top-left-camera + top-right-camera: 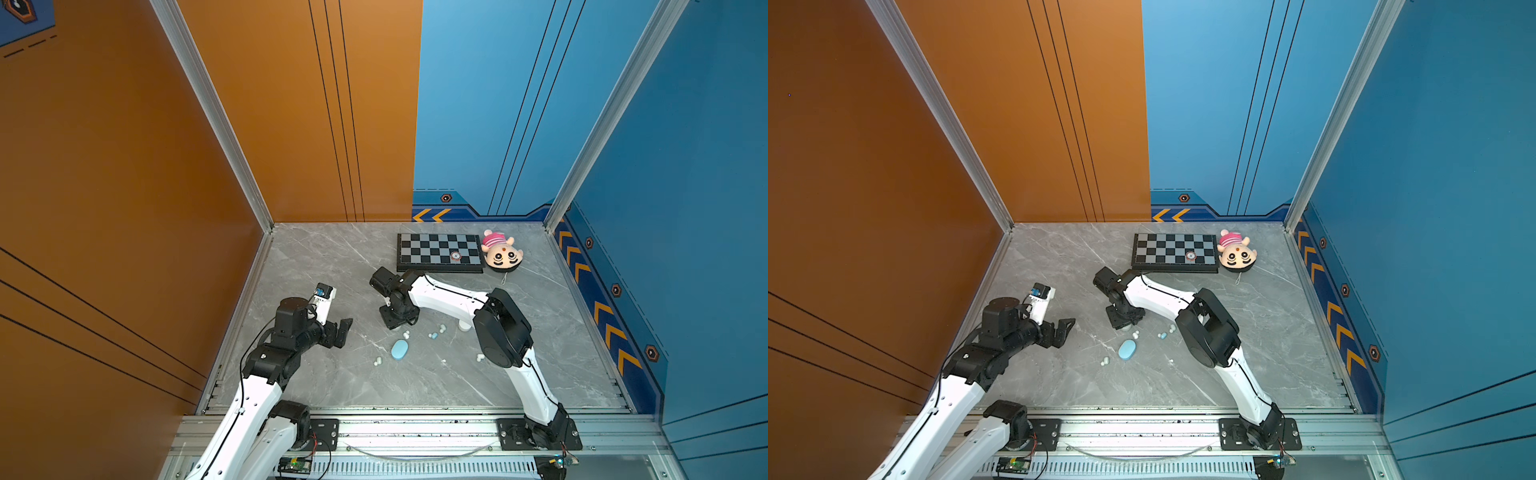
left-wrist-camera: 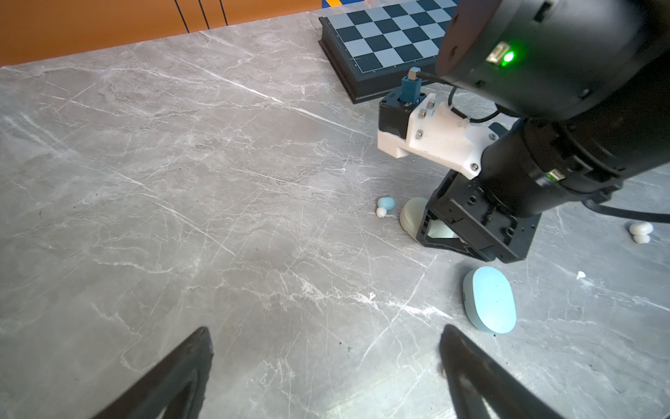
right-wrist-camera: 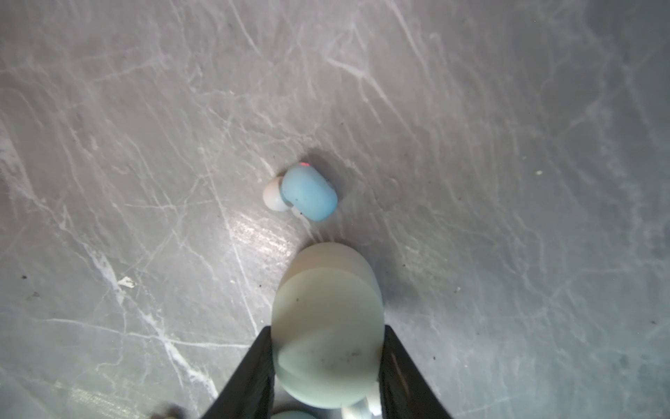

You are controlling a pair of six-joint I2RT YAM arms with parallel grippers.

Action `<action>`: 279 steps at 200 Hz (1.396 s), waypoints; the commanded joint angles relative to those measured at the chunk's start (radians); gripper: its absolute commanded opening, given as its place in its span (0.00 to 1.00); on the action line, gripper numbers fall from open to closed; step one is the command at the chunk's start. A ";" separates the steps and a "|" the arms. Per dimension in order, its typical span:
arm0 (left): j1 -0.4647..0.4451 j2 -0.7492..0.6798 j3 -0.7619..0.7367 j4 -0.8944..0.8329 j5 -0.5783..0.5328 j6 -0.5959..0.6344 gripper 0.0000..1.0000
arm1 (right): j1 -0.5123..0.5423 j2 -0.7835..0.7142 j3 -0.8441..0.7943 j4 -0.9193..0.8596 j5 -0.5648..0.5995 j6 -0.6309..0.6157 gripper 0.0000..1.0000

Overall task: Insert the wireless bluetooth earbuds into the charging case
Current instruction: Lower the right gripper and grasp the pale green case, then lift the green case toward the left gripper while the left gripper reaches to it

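At the middle of the grey marble-patterned desk [image 1: 332,257], the right fingers [image 3: 250,377] point down and flank a pale greenish-white oval charging case [image 3: 326,344]. In the right wrist view their black inner faces meet its two long sides, and the case's outline is clear. In the left wrist view it appears to rest on the desk.

Just beyond it, not touching, lies a small rounded pale blue earbud with a white tip [image 3: 308,192]. The other tiny white and pale blue wireless bluetooth earbuds [image 1: 433,335] lie loose on the desk in both top views, all outside the cases. A cluster sits just beside the right fingers, two white buds [image 1: 377,360] lie toward the left arm, and one white bud [image 1: 481,357] shows beside the right arm's black elbow in the top left view.

A closed pale blue oval case [image 1: 399,349] lies flat between the two arms, near the right fingers. The left fingers [image 2: 174,377] hang spread wide above bare desk and hold nothing, to the left of the blue case.

At the back of the desk a black-framed grey-and-black chessboard [image 1: 439,252] lies flat, with a pink-striped plush doll [image 1: 502,251] just beside its right end.
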 commanded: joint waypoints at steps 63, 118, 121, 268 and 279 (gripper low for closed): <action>-0.018 0.076 0.100 -0.021 0.113 -0.142 0.98 | -0.045 -0.143 -0.031 -0.037 -0.021 -0.178 0.32; -0.016 0.275 0.260 -0.021 0.266 -0.391 0.98 | -0.143 -0.380 -0.128 -0.027 -0.199 -0.365 0.30; -0.017 0.287 0.268 -0.020 0.272 -0.407 0.98 | -0.151 -0.389 -0.131 -0.027 -0.222 -0.369 0.30; -0.121 0.447 0.414 0.112 0.627 -0.628 0.79 | -0.283 -0.595 -0.136 -0.028 -0.743 -0.277 0.29; -0.121 0.443 0.398 0.160 0.631 -0.667 0.78 | -0.282 -0.595 -0.133 -0.028 -0.744 -0.272 0.28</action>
